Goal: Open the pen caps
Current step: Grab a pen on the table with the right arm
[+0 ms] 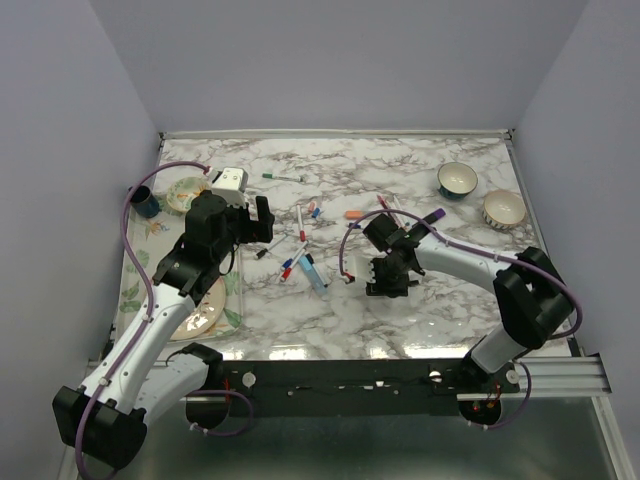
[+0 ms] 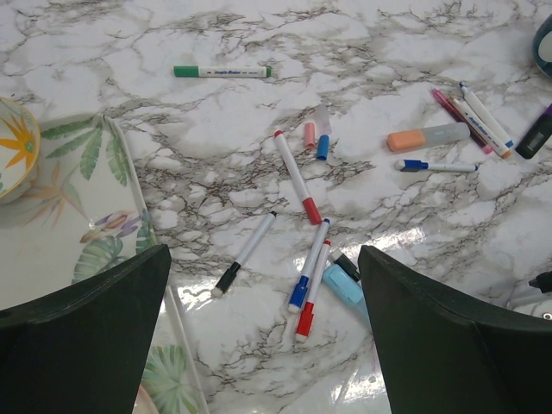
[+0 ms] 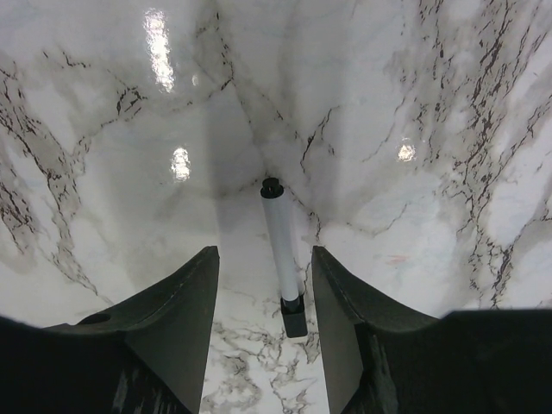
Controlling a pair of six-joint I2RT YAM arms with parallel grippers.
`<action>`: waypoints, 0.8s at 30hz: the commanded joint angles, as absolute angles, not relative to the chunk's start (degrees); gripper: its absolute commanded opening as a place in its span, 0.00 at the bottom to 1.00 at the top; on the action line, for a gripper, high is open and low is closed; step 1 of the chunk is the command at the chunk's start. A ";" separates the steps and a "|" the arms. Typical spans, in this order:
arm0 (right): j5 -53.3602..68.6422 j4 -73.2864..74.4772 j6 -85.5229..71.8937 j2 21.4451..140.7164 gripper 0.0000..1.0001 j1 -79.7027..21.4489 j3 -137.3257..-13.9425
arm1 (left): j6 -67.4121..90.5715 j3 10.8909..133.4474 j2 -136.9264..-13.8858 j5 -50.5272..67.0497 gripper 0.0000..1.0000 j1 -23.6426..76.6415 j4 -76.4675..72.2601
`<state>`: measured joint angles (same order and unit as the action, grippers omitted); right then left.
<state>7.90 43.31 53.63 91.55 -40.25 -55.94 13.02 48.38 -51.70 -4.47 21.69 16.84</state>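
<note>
Several capped pens (image 2: 297, 177) lie scattered on the marble table, their caps red, blue (image 2: 299, 293), black (image 2: 228, 278) and green (image 2: 185, 72). A loose pink cap (image 2: 310, 134) and a loose blue cap (image 2: 322, 147) rest side by side. My left gripper (image 2: 263, 254) (image 1: 262, 222) hovers wide open over the near pens, holding nothing. My right gripper (image 3: 263, 250) (image 1: 388, 280) points down at the table. Its jaws stand open on either side of a white pen (image 3: 280, 241) with a black cap (image 3: 294, 317), without touching it.
An orange highlighter (image 2: 429, 136), a light blue highlighter (image 2: 343, 283) and more pens (image 2: 470, 116) lie to the right. Two bowls (image 1: 457, 180) (image 1: 503, 208) stand at the back right. At the left are a leaf-print placemat (image 2: 86, 198), a plate (image 1: 210, 305), a small bowl (image 1: 185, 192) and a dark cup (image 1: 146, 203).
</note>
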 commanded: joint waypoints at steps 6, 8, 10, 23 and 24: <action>4.83 44.03 54.32 94.92 0.55 -39.02 -57.57 | 12.30 48.08 -50.71 -4.92 0.99 21.36 16.26; 4.66 43.86 54.05 95.53 0.55 -38.94 -57.65 | 12.30 48.08 -50.71 -4.92 0.99 21.36 16.35; 4.48 43.68 53.97 96.41 0.55 -39.02 -58.01 | 12.30 48.08 -50.71 -5.01 0.99 21.36 16.35; 8.00 45.00 52.91 100.46 0.29 -38.94 -59.59 | 12.22 48.08 -50.71 -5.01 0.99 21.36 16.26; 8.17 44.83 52.82 100.55 0.27 -39.02 -59.42 | 12.22 48.08 -50.71 -5.01 0.99 21.36 16.26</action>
<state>6.02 44.71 53.36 98.10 -39.16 -59.29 13.02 48.38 -51.68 -4.47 21.69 16.84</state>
